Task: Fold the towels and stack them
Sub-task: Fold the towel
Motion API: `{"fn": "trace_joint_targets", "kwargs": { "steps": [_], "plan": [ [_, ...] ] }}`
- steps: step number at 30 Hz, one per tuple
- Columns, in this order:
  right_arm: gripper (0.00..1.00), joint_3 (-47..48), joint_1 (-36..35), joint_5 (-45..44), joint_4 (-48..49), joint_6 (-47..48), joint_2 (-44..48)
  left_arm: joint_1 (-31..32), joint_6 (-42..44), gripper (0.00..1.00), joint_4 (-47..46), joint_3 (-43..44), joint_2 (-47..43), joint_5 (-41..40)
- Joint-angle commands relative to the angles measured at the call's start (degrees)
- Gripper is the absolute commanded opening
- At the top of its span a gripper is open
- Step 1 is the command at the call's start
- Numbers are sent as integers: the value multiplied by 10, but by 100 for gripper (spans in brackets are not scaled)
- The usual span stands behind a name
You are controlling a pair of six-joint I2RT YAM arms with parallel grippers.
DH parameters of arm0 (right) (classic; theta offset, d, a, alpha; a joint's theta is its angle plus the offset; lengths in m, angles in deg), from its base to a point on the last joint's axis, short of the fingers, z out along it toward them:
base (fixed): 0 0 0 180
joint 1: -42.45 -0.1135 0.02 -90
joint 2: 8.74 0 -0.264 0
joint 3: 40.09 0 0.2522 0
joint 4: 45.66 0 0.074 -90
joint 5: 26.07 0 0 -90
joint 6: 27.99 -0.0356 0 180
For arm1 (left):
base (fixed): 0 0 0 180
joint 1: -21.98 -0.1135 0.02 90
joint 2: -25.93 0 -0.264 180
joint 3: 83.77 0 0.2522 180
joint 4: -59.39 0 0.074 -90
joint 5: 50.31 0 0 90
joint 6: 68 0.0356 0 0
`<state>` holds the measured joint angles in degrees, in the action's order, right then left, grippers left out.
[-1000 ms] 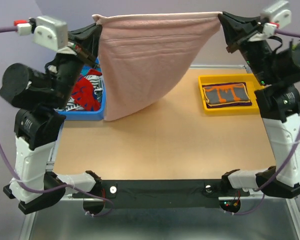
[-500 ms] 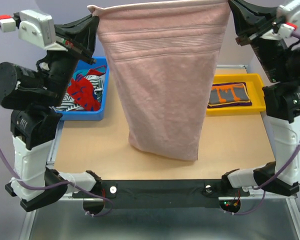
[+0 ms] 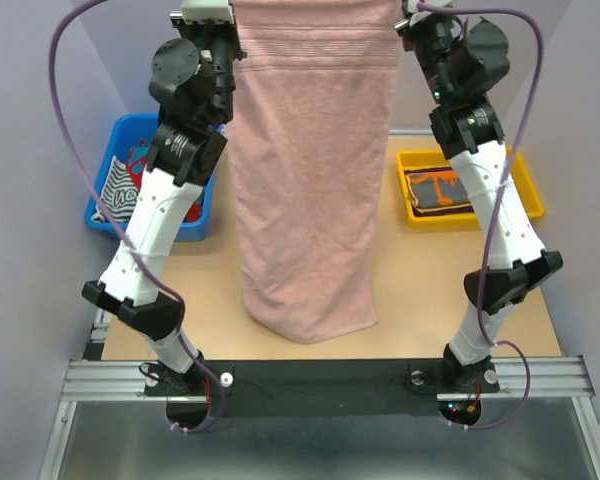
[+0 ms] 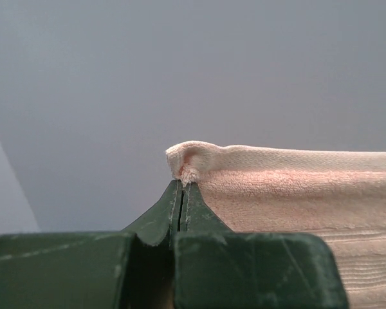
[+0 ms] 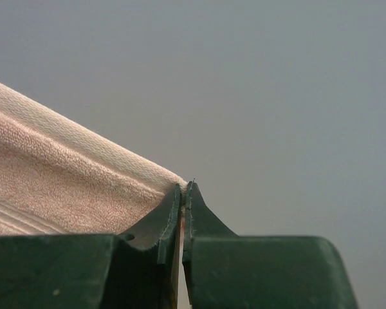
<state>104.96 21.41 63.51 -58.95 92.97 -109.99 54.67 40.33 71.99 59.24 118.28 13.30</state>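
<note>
The pale pink towel (image 3: 310, 180) hangs full length between my two raised arms, its lower hem near the table's front edge. At the top of the overhead view my left gripper (image 3: 227, 12) holds its upper left corner and my right gripper (image 3: 408, 12) its upper right corner. In the left wrist view the left gripper (image 4: 182, 187) is shut on the rolled corner of the towel (image 4: 289, 193). The right gripper (image 5: 185, 188) is likewise shut on the towel's (image 5: 58, 174) other corner. A folded grey-and-orange towel (image 3: 442, 186) lies in the yellow tray (image 3: 527, 192).
A blue bin (image 3: 102, 170) at the left holds red and striped cloths (image 3: 130, 185). The wooden table (image 3: 430, 290) ends in a black rail (image 3: 320, 382) in front. Purple cables arch over both arms. Grey walls stand close on either side.
Both arms have lowered slightly and come nearer together, holding the pink towel. It went from a slanted drape at the back to hanging straight, its hem now toward the front edge.
</note>
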Motion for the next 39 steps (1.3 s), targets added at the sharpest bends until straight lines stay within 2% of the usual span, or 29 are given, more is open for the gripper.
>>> {"fn": "trace_joint_targets", "kwargs": {
  "steps": [1, 4, 9, 13, 17, 20, 23, 31, 39],
  "plan": [
    [0, -24, 28, -61, 94, 17, -17, -71, -9, 0, -91, -18, 18, -52],
    [1, -44, 47, -56, 125, -5, -44, -89, -22, 0, -91, -10, 69, -48],
    [0, -80, 67, -47, 177, -43, -76, -112, -58, 0, -70, 51, 147, -13],
    [0, -118, 69, -25, 179, -54, -73, -113, -65, 0, -64, 44, 159, 8],
    [1, -189, 69, 2, 183, -48, -54, -116, -74, 0, -68, -28, 146, 13],
    [0, -247, 69, 24, 185, -49, -41, -127, -98, 0, -89, -127, 127, 25],
    [1, -308, 70, 38, 196, -56, -31, -145, -129, 0, -95, -186, 118, 35],
    [1, -404, 69, 83, 202, -79, -31, -171, -153, 0, -91, -273, 124, 83],
    [0, -486, 69, 140, 176, -119, -10, -173, -181, 0, -65, -400, 62, 107]
  ]
}}
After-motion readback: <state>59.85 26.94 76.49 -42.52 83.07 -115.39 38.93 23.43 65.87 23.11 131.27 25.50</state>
